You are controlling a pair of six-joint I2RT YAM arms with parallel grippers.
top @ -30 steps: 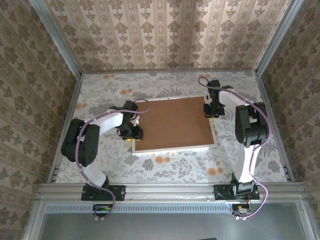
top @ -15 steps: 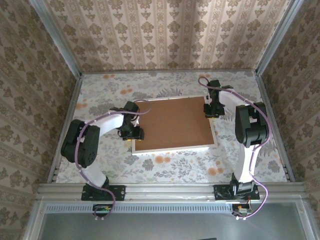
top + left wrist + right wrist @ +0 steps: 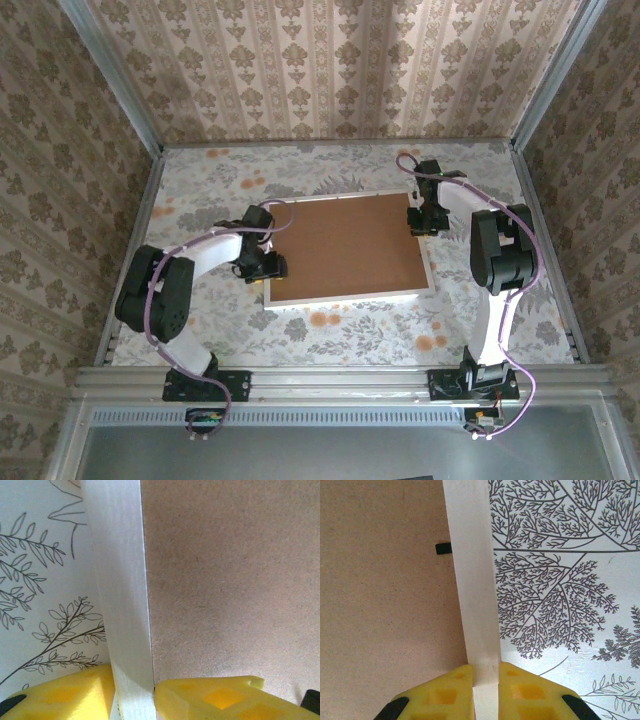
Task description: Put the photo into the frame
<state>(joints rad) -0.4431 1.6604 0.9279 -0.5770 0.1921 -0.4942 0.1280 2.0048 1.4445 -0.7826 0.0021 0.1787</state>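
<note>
Between the pads of the right hand the frame rail is pinched, so hold it level; the left hand straddles its rail, grip unclear.

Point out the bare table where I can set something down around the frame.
Free: the table strip between the back wall and the far edge of the frame, and the strip between its near edge and the arm bases. Crowded: the frame's left side, where the left claw straddles the rail, and its right side, where the right claw pinches it.
</note>
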